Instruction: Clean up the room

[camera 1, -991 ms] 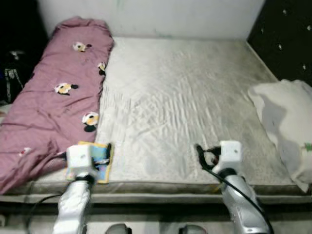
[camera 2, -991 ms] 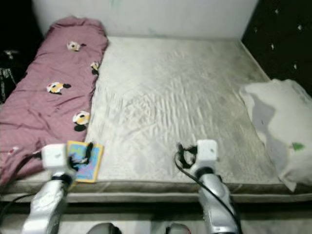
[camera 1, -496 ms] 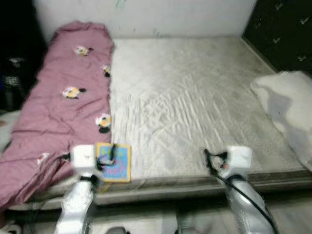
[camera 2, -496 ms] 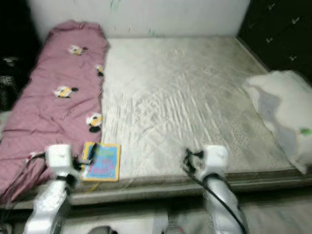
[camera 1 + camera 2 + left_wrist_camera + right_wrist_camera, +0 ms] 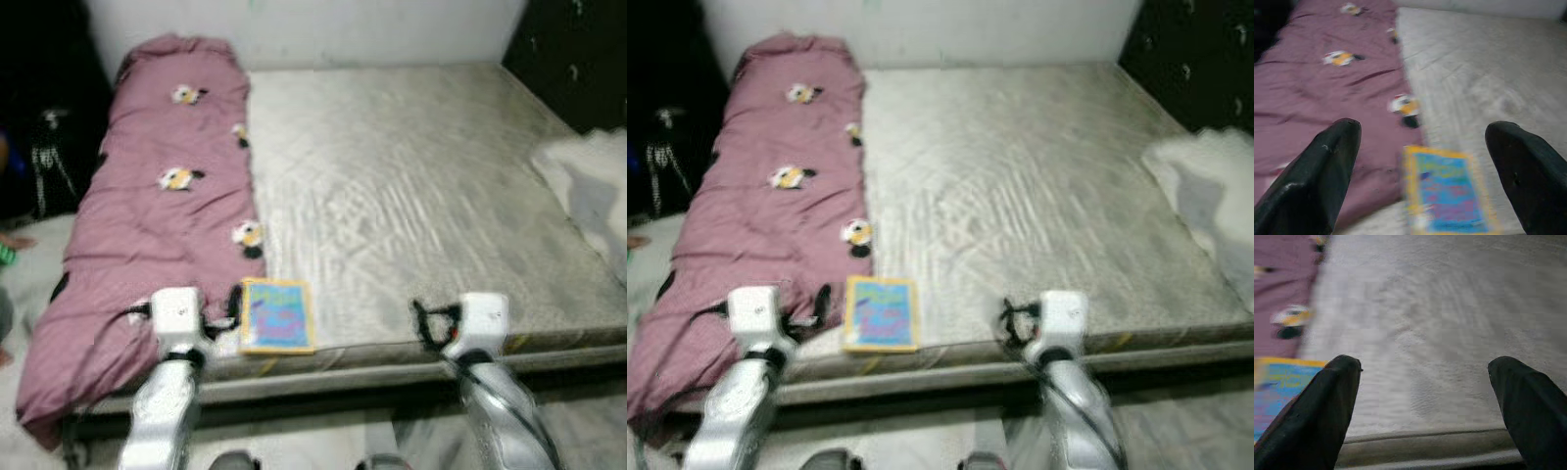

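A blue book with a yellow border [image 5: 277, 314] lies flat near the front edge of the grey mattress [image 5: 421, 186], beside a purple quilt [image 5: 162, 206] printed with small cartoon figures. My left gripper [image 5: 231, 304] hovers open just left of the book, over the quilt's edge; the book [image 5: 1447, 193] lies between and a little beyond its fingers [image 5: 1332, 161] in the left wrist view. My right gripper [image 5: 423, 321] is open above the mattress's front edge, to the right of the book [image 5: 1276, 391], with nothing between its fingers.
A white pillow [image 5: 588, 191] lies on the mattress's right side. A pale wall runs behind the bed. Dark clutter [image 5: 44, 157] stands on the floor to the left. Floor shows in front of the bed frame.
The whole scene has shifted right and the bed edge sits higher, so the camera has moved. Both grippers keep their open pose; the book now lies further right of the left gripper.
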Motion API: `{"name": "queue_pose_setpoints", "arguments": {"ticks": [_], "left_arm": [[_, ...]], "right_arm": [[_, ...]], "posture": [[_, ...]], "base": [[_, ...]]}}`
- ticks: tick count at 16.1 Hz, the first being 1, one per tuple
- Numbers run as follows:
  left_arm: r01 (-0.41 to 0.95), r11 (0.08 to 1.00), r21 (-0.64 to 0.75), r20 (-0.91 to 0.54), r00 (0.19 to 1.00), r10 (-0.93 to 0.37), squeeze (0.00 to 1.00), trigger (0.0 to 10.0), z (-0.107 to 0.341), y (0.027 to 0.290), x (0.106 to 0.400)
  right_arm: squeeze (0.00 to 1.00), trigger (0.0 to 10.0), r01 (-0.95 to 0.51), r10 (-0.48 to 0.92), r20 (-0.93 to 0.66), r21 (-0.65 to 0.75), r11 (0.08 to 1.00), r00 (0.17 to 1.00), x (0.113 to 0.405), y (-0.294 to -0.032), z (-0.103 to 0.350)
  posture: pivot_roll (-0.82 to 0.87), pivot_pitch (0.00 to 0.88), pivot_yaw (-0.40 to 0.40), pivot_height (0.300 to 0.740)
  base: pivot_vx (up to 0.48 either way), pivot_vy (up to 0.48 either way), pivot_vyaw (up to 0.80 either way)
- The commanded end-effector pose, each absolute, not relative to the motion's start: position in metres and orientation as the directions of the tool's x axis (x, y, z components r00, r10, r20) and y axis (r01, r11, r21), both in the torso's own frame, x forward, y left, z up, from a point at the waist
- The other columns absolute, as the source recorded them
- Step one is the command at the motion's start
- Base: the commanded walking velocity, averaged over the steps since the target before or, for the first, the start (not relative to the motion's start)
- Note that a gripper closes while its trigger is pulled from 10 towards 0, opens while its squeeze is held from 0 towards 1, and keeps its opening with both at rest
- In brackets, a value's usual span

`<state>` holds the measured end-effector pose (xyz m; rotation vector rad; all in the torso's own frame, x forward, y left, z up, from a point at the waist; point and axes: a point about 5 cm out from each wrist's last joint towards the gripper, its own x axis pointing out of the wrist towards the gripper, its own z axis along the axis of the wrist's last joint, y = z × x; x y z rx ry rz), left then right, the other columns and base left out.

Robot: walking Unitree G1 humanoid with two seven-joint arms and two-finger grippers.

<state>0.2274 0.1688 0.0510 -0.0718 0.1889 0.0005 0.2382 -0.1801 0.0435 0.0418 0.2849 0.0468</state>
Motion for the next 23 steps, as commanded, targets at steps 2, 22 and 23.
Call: {"name": "queue_pose_setpoints", "arguments": {"ticks": [2, 22, 23], "left_arm": [[-0.002, 0.997, -0.078, -0.181, 0.983, -0.012, 0.00, 10.0, 0.054, 0.165, 0.230], [0.038, 0.995, -0.093, -0.115, 0.992, -0.049, 0.00, 10.0, 0.063, 0.158, 0.239], [0.037, 0.996, -0.086, -0.114, 0.992, -0.046, 0.00, 10.0, 0.063, 0.157, 0.240]], "right_arm": [[0.00, 10.0, -0.033, 0.041, -0.272, 0.036, 0.999, 0.961, 0.239, -0.186, 0.047], [0.00, 10.0, -0.050, 0.054, -0.244, 0.025, 0.998, 0.968, 0.247, -0.182, 0.051], [0.00, 10.0, -0.050, 0.055, -0.244, 0.024, 0.998, 0.968, 0.248, -0.182, 0.051]], "posture": [[-0.02, 0.055, 0.011, 0.740], [-0.02, 0.042, 0.010, 0.740], [-0.02, 0.039, 0.011, 0.740]], "base": [[0.000, 0.480, 0.00], [0.072, 0.144, 0.00], [0.000, 0.000, 0.00]]}}
